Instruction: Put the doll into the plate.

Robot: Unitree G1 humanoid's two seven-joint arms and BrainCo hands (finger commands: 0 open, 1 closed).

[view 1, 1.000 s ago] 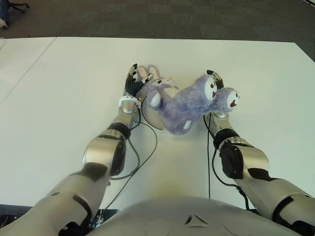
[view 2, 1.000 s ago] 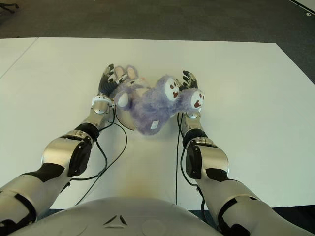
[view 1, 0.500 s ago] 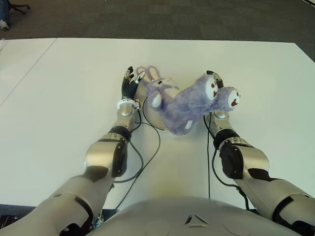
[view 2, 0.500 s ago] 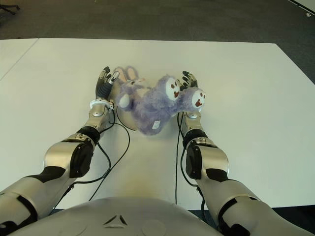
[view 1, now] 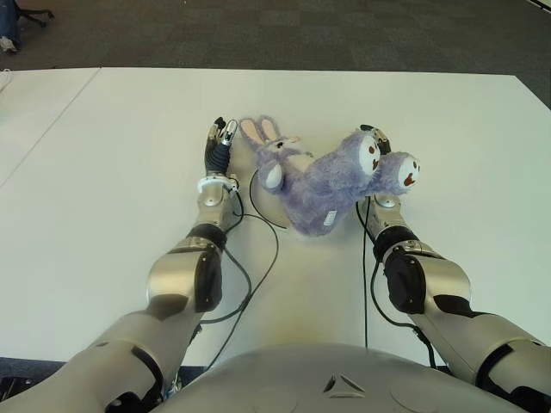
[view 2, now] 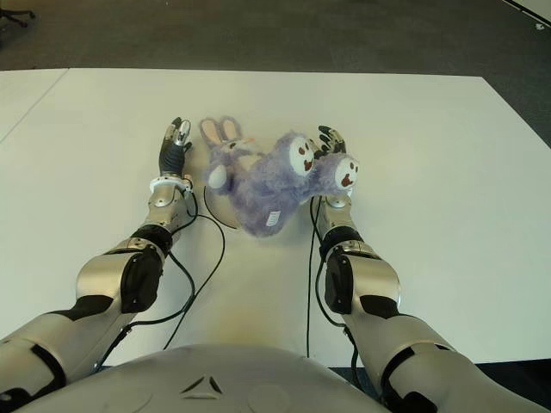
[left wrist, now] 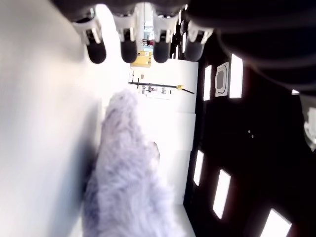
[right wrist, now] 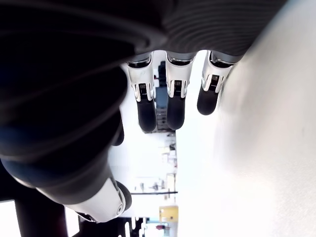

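Observation:
The purple plush doll [view 1: 320,182] lies across a white plate [view 1: 267,203] in the middle of the table, its long ears [view 1: 263,131] toward my left hand and its white-soled feet [view 1: 405,172] toward my right. My left hand [view 1: 217,143] is open with straight fingers, just left of the ears and apart from them. In the left wrist view the fingertips [left wrist: 126,48] hold nothing, and the doll's fur [left wrist: 129,182] shows beyond them. My right hand [view 1: 377,136] is open behind the feet and mostly hidden by them. Its fingers [right wrist: 170,101] are slightly curled and empty.
The white table [view 1: 120,155] stretches wide on all sides. Dark carpet [view 1: 284,30] lies past its far edge. Black cables [view 1: 258,258] run from both wrists back along the forearms, looping over the table near the plate.
My left hand has slid left, away from the doll. The doll and my right hand have stayed in place.

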